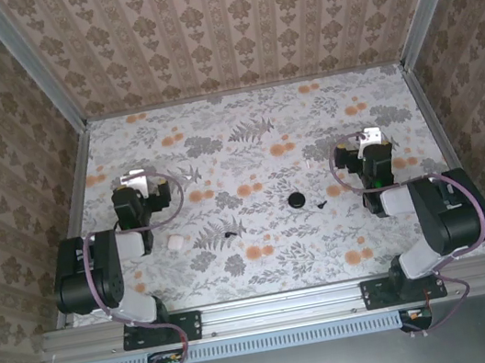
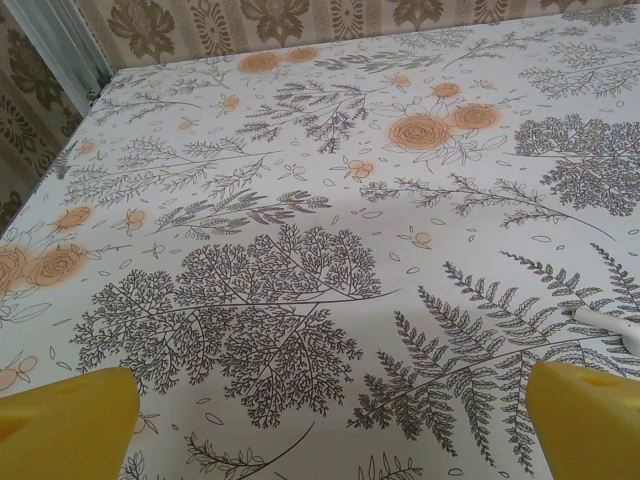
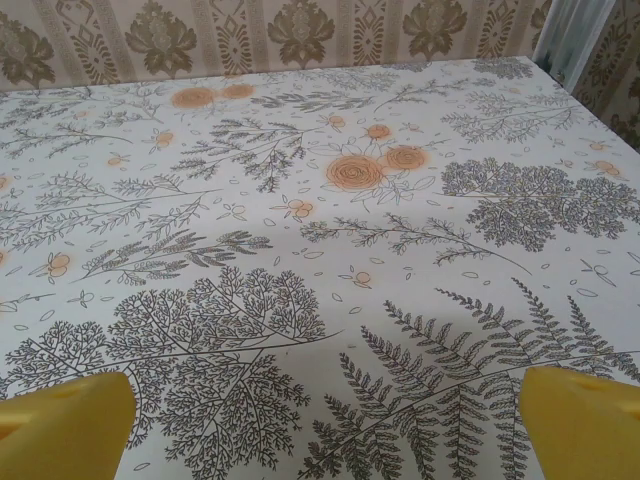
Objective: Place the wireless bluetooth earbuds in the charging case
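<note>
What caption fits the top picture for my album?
Open left claw and right claw hang near a white charging case, two tiny earbuds and a black disc.

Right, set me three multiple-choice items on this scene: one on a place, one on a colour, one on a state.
1. Where does the charging case lie?
A. close by the left arm
B. against the far wall
C. in front of the right arm

2. What colour is the round disc?
A. white
B. black
C. orange

3. How does the left gripper stand?
A. shut on an earbud
B. shut on nothing
C. open, holding nothing

Answers:
1 A: the top view shows the white box just right of that arm.
2 B: it shows dark against the pale flowered cloth.
3 C: its yellow fingers stand wide apart with only cloth between them.
</note>
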